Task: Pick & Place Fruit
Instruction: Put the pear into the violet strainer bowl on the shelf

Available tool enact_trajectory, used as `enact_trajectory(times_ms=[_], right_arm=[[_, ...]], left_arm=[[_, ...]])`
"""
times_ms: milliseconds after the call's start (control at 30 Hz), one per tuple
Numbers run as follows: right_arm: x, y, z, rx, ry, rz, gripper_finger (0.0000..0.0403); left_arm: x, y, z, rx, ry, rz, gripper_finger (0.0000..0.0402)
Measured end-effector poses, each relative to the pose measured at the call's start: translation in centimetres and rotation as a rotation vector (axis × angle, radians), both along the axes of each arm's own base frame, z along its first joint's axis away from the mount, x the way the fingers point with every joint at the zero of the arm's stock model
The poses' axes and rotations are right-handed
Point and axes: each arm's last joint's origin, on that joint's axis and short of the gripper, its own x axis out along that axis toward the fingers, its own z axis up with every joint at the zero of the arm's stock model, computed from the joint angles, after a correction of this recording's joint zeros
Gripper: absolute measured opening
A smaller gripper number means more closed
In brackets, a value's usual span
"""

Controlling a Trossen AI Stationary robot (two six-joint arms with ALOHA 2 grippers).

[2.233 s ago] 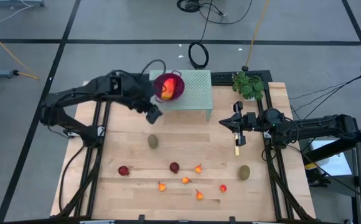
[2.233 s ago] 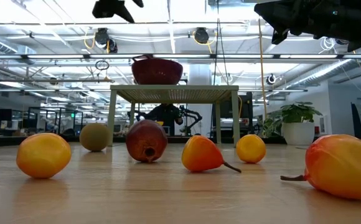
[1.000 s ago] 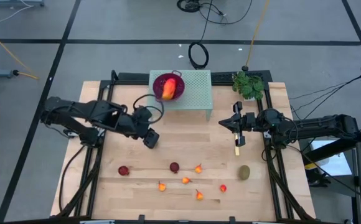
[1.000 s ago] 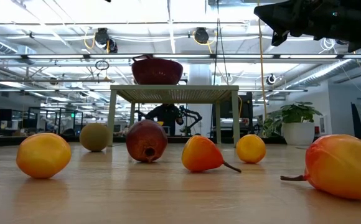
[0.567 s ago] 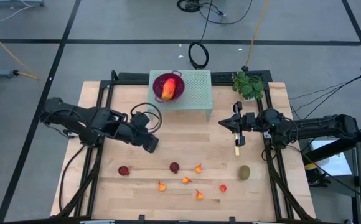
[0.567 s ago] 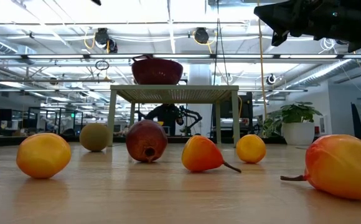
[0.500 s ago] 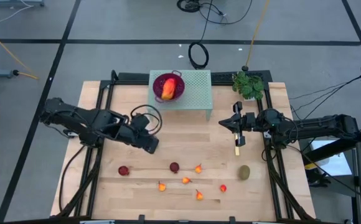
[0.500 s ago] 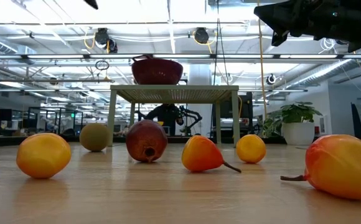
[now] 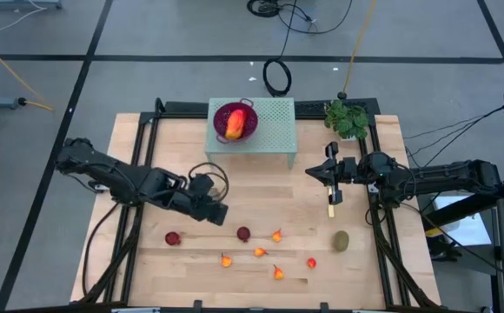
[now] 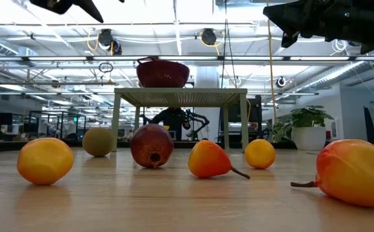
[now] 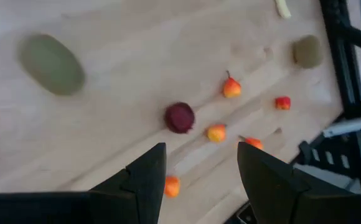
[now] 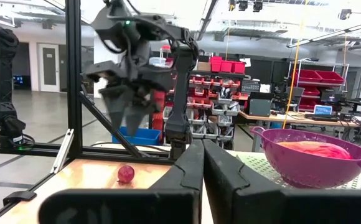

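My left gripper (image 9: 215,211) hangs open above the table's middle left, fingers slanting down, nothing between them (image 11: 199,180). A brown-green oval fruit (image 11: 51,64) lies on the wood close to it; the arm hides this fruit in the high view. A dark red ball (image 9: 243,233) and several tiny orange-red fruits (image 9: 259,252) lie nearer the front edge. Another dark red ball (image 9: 173,237) and a second brown-green oval (image 9: 341,240) rest there too. The red-orange oblong fruit (image 9: 233,126) lies in the purple bowl (image 9: 247,116). My right gripper (image 9: 328,174) waits shut at the right.
The bowl stands on a pale green perforated stand (image 9: 274,130) at the table's far middle. A potted plant (image 9: 348,117) sits at the far right. A yellow-handled knife (image 9: 331,207) lies on the wood near my right gripper. Bare wood lies between the stand and the fruits.
My left gripper has come down and moved toward the table's near edge, rolling at the wrist. Its fingers stay open. In the low view it has moved left at the top. No fruit has moved.
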Motion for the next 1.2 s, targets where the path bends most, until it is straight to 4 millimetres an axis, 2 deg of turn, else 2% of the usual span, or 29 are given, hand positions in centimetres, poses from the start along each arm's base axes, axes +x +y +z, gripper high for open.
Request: enact_trajectory(times_ms=[133, 267, 533, 700, 933, 1200], right_arm=[[0.0, 0.0, 0.0, 0.000, 0.000, 0.000, 0.0002], [0.0, 0.0, 0.0, 0.001, 0.004, 0.000, 0.0001], [0.0, 0.0, -0.2, 0.002, 0.022, 0.001, 0.0001], [0.1, 0.0, -0.2, 0.002, 0.023, 0.001, 0.0002], [0.1, 0.0, -0.3, 0.003, 0.031, 0.000, 0.0001], [0.1, 0.0, -0.5, 0.006, 0.055, 0.001, 0.0002]], left_arm=[[0.8, -1.5, -1.8, -0.064, -0.074, -0.023, 0.0195], [1.6, -3.6, -3.3, -0.052, -0.083, -0.089, 0.0195], [2.8, -7.7, -6.4, 0.046, -0.088, -0.316, 0.0195], [2.5, -9.4, -8.2, 0.111, -0.036, -0.472, 0.0195], [2.4, -11.0, -10.3, 0.273, 0.003, -0.734, 0.0195], [2.5, -10.7, -12.9, 0.411, 0.135, -0.894, 0.0195]])
